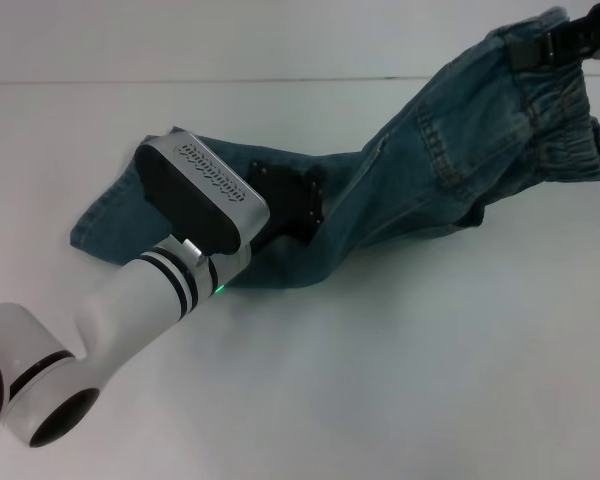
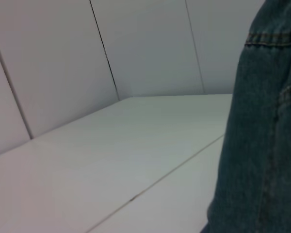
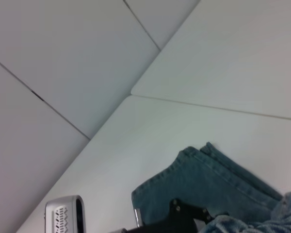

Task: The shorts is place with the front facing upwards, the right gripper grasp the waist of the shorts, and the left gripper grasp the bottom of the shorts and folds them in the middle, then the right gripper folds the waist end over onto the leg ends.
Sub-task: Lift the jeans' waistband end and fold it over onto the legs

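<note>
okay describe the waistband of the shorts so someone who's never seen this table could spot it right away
Start at the white table and find the blue-green denim shorts stretched from its middle up toward the far right. Follow them to the raised end, where the right claw grips the fabric. The waistband is the puckered, gathered band there, unlike the flat straight hems lying beside the left claw.

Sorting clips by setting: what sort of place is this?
Likely a lab test bench: bare white table, plain panelled wall, and only denim shorts between the left gripper and right gripper.
</note>
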`<move>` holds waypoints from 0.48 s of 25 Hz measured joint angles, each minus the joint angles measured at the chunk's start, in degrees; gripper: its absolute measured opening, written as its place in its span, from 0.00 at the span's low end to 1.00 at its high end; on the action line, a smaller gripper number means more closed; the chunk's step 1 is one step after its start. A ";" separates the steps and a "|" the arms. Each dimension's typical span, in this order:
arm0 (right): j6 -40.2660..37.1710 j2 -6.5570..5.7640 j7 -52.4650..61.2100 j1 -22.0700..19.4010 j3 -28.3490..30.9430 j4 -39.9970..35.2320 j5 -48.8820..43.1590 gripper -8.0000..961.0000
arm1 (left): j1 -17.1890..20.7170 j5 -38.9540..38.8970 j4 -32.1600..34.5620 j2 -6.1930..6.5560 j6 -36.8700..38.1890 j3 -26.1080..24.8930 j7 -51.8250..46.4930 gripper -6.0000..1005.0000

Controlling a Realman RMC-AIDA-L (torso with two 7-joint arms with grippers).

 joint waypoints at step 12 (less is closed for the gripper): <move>-0.06 -0.34 0.55 1.83 -0.48 -0.14 2.57 0.12 | -0.09 6.55 -2.82 0.00 0.31 -3.08 -3.74 0.01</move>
